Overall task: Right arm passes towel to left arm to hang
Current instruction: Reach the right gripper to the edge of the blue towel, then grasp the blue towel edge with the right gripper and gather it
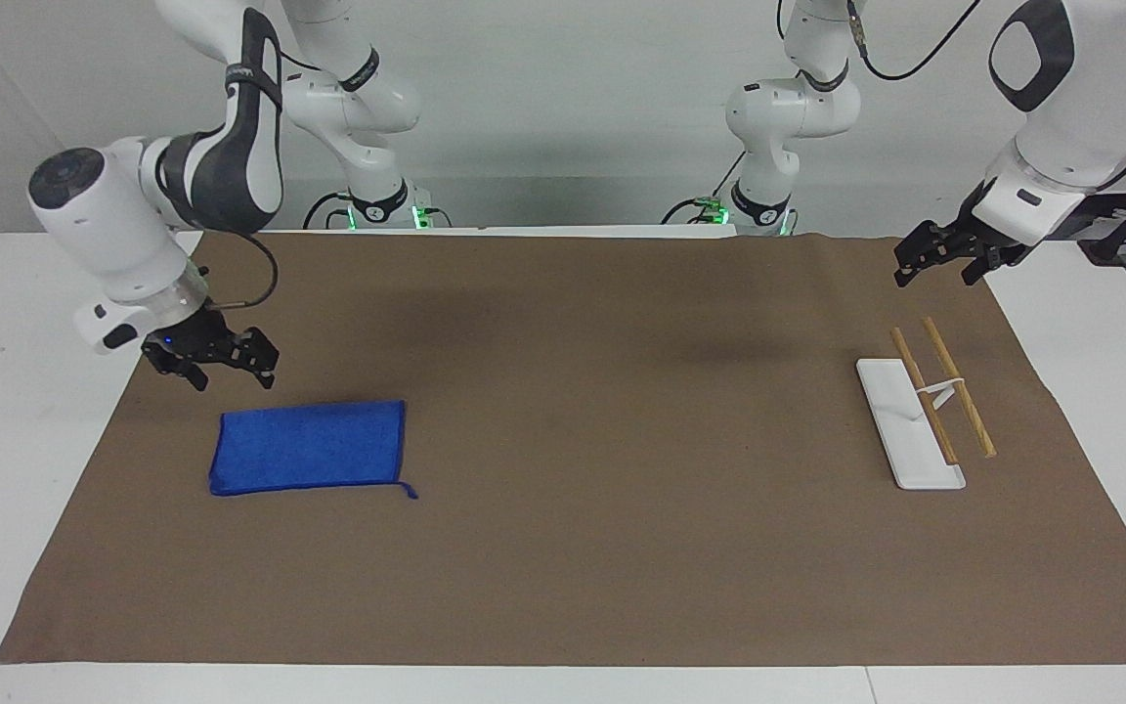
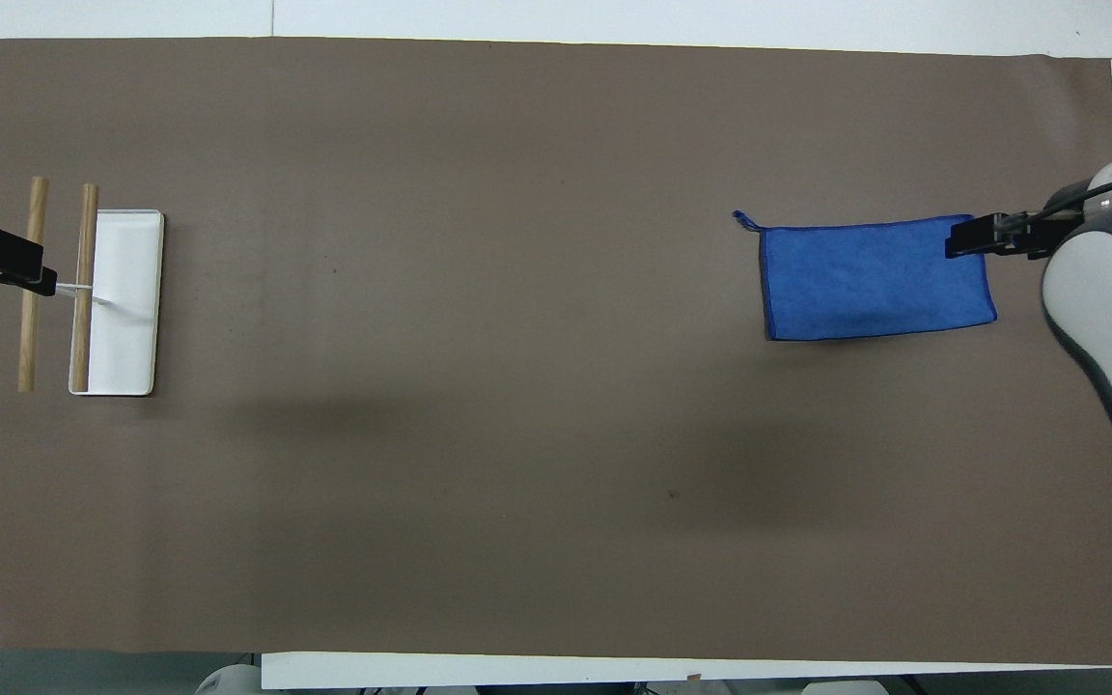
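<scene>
the bright blue fuzzy rectangular towel (image 1: 309, 446) lies flat on the brown mat (image 1: 563, 548) toward the right arm's end. the right arm's black two-finger gripper (image 1: 227, 363) is still well above its corner, moving down with jaws parted and empty, and i think a shallow pinch could slip off the thin edge. the left arm's black gripper (image 1: 931, 256) waits over the wooden-bar rack (image 1: 925, 416), jaws parted.

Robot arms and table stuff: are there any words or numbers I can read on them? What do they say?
Right arm's black elbow band: pale lettering, too small to read.
Right arm's upper joint: a small dark mark, too blurred to read.
Towel, white rack with wooden rods, brown mat, left arm: no words or numbers show.
So nothing here can be read for certain.
</scene>
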